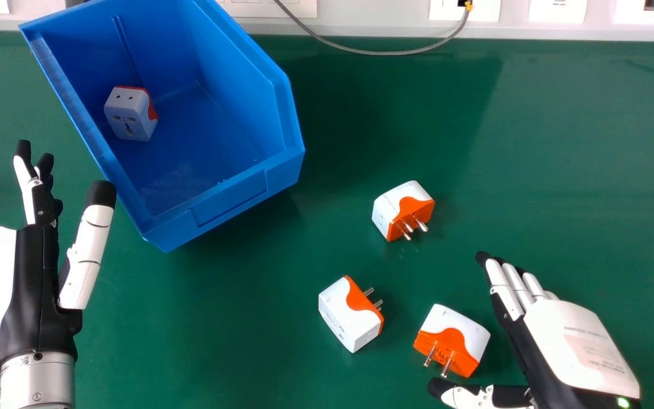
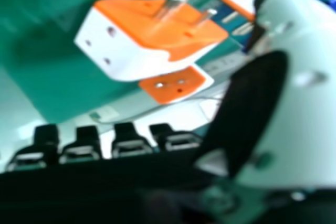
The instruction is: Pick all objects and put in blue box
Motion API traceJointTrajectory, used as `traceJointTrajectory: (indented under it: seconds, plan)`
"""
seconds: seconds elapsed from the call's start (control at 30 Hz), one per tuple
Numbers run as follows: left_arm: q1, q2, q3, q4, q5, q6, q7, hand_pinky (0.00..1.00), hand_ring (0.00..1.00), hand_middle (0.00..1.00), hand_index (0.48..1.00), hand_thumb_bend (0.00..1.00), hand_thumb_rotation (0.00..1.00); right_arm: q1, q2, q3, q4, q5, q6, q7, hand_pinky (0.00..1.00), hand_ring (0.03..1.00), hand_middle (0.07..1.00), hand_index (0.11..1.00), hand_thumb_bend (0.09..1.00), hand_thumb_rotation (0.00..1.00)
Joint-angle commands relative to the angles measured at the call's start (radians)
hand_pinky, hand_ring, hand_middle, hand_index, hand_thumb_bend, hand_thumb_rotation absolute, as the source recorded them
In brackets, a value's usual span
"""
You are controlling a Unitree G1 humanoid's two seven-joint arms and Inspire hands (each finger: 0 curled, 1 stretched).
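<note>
While both hands are empty, one plug adapter lies inside the blue box, close to the box's left wall, and three more lie outside it on the green surface. The box sits at an angle toward the far left of the surface, its open top showing the adapter within.

Of the three outside, the farthest adapter lies to the right of the box, well apart from it, with its orange face and metal pins turned toward the near right. Nearer the robot, the middle adapter has its pins pointing right. To the right of that one, the nearest adapter rests with its pins toward the robot, just beside the right hand, between its fingers and thumb but not gripped. That hand is released, fingers straight and thumb held out from them.

At the view's left, the left hand is released too, fingers extended and thumb apart, near the box's left side.

In the right hand view, one adapter shows large near the thumb, with a second partly behind it. A grey cable loops onto the far edge of the surface.
</note>
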Motion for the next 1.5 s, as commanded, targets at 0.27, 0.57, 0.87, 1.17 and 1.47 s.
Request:
traceJointTrajectory:
  seconds: [0.27,0.57,0.87,1.17,1.47]
  plan:
    - [0.015,0.007,0.011,-0.043,-0.01,0.001,0.005,0.96,1.0,1.0,1.0,0.74,0.96,-0.063,-0.003,0.037,0.045,-0.048,0.016,0.004,0.85,0.943,1.0,0.992,0.485,0.53]
    - [0.02,0.005,0.012,-0.06,-0.013,0.017,0.005,0.96,1.0,1.0,1.0,0.75,0.96,-0.072,0.001,0.05,0.064,-0.051,0.019,-0.011,0.86,0.937,1.0,0.983,0.485,0.53]
    - [0.023,0.008,0.016,-0.063,-0.024,0.022,0.003,0.96,1.0,1.0,1.0,0.75,0.96,-0.071,-0.005,0.059,0.07,-0.068,0.024,-0.018,0.84,0.921,0.988,0.963,0.49,0.52]
    - [0.033,0.01,0.014,-0.089,-0.021,0.041,0.002,0.96,1.0,1.0,1.0,0.75,0.96,-0.094,-0.004,0.069,0.106,-0.089,0.023,-0.043,0.79,0.853,0.906,0.903,0.5,0.49]
    - [0.031,0.013,0.013,-0.086,-0.018,0.042,0.002,0.96,1.0,1.0,1.0,0.76,0.96,-0.123,-0.015,0.078,0.16,-0.108,-0.01,-0.123,0.44,0.48,0.601,0.69,0.471,0.42]
